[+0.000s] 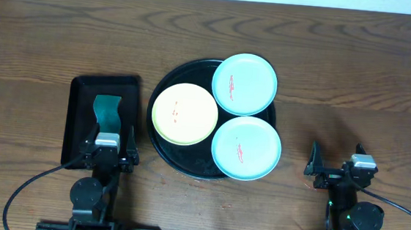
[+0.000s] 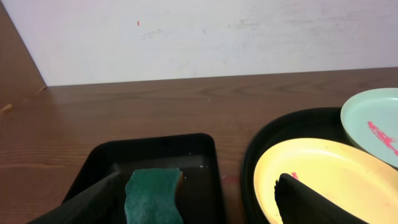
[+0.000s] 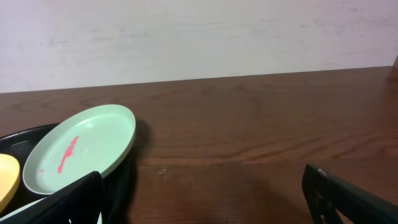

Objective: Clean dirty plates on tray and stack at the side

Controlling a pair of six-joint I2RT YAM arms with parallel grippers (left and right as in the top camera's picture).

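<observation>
On the tray (image 1: pixel 169 154), three plates (image 1: pixel 185 114) (all visible overhead)

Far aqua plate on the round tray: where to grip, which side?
Far aqua plate: pinch its right edge, right gripper coming in from the right. That edge overhangs the tray rim, tilted up off the table, so a finger should fit under.

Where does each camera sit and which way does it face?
Overhead: above the table, looking straight down on tray, plates, left hand, right hand.
Left wrist: low, facing the wall over sponge and yellow plate; own fingers below.
Right wrist: low, facing the wall past an aqua plate; own fingers below.
Shared: overhead and left wrist show the sponge.
</observation>
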